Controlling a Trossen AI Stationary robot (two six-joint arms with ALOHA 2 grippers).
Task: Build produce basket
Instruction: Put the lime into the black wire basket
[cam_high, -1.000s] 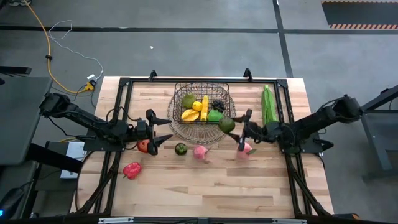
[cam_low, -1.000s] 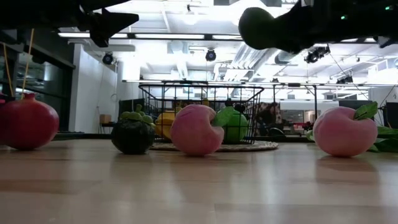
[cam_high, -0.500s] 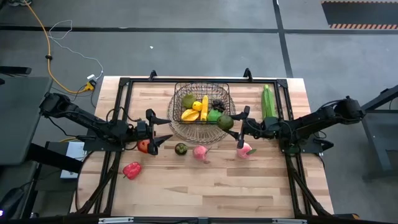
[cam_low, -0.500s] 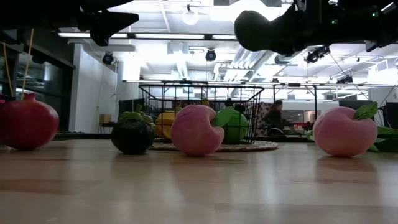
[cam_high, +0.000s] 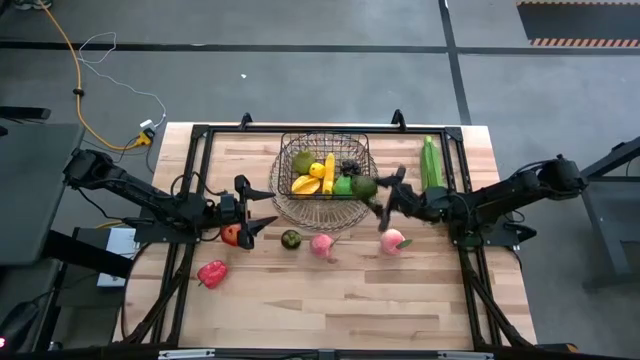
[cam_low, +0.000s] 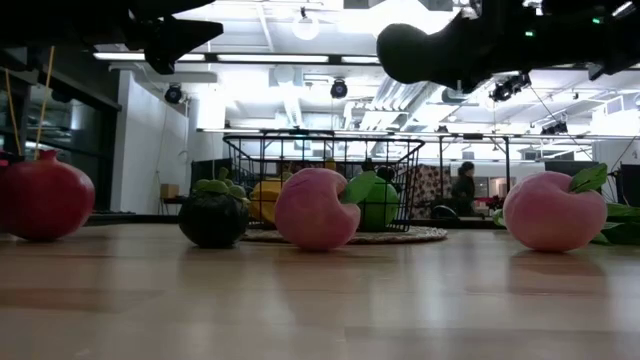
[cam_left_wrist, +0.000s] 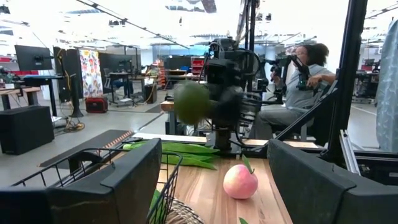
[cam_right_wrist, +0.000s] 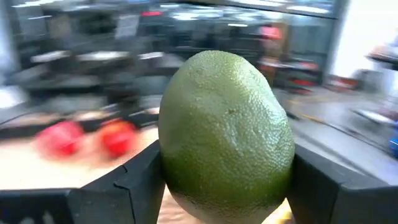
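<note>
From above, my right gripper (cam_high: 380, 198) clamps the avocado (cam_high: 364, 186) over the near-right rim of the wire basket (cam_high: 325, 165); my left gripper (cam_high: 262, 208) waits spread and empty by a red pomegranate (cam_high: 231, 235). At table height, two pink peaches (cam_low: 316, 208) lie before the basket. My right wrist shows the avocado squeezed between both fingers (cam_right_wrist: 124, 180).

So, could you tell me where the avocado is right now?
In the high view the avocado is held in the right gripper above the basket's right edge, beside the green fruit inside.
</note>
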